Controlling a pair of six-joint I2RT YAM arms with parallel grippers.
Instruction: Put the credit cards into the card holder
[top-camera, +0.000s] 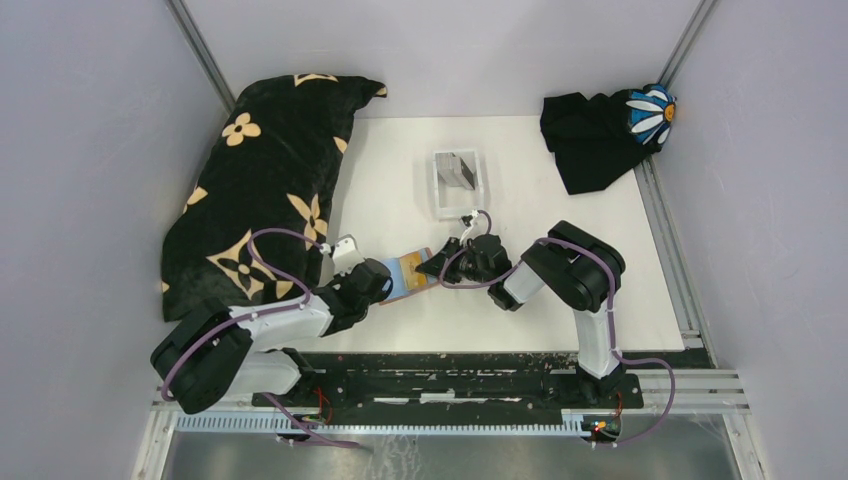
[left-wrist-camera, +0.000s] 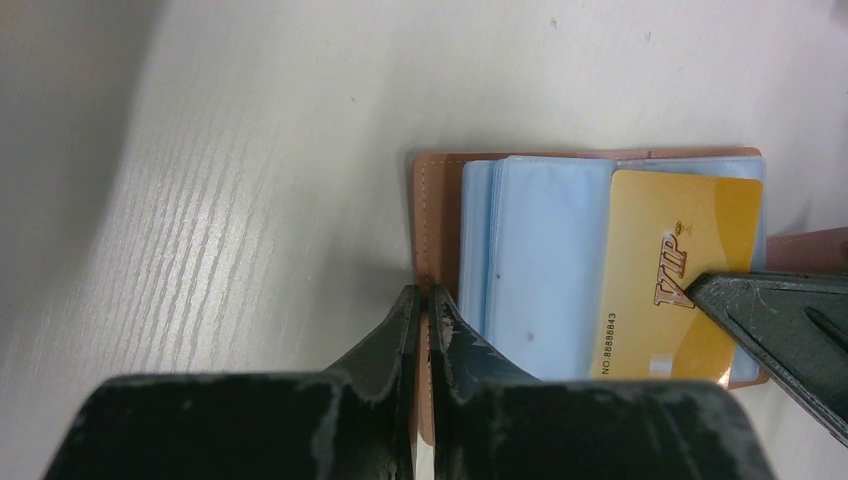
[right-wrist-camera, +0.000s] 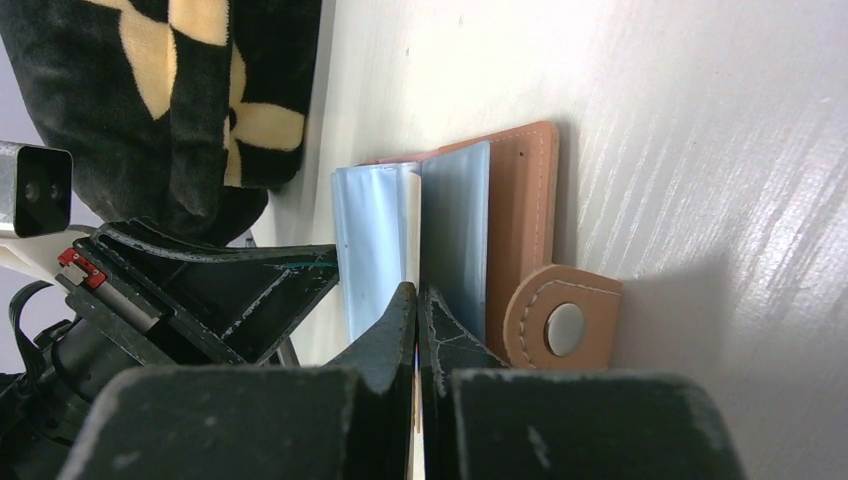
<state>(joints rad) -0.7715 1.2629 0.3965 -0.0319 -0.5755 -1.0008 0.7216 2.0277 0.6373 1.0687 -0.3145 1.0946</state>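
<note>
The open card holder (top-camera: 405, 278) lies on the tabletop (top-camera: 641, 224). The left tool (left-wrist-camera: 425, 297) pinches its leather edge. The right tool (right-wrist-camera: 417, 293), closed, grips 1 gold card (left-wrist-camera: 680, 260) over blue sleeves (left-wrist-camera: 545, 250). Bare tabletop spreads rightward.

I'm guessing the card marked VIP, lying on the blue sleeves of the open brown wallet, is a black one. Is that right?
Not quite. The VIP card is gold-yellow, not black, as the left wrist view shows. It does lie on the blue sleeves of the open brown wallet.
</note>
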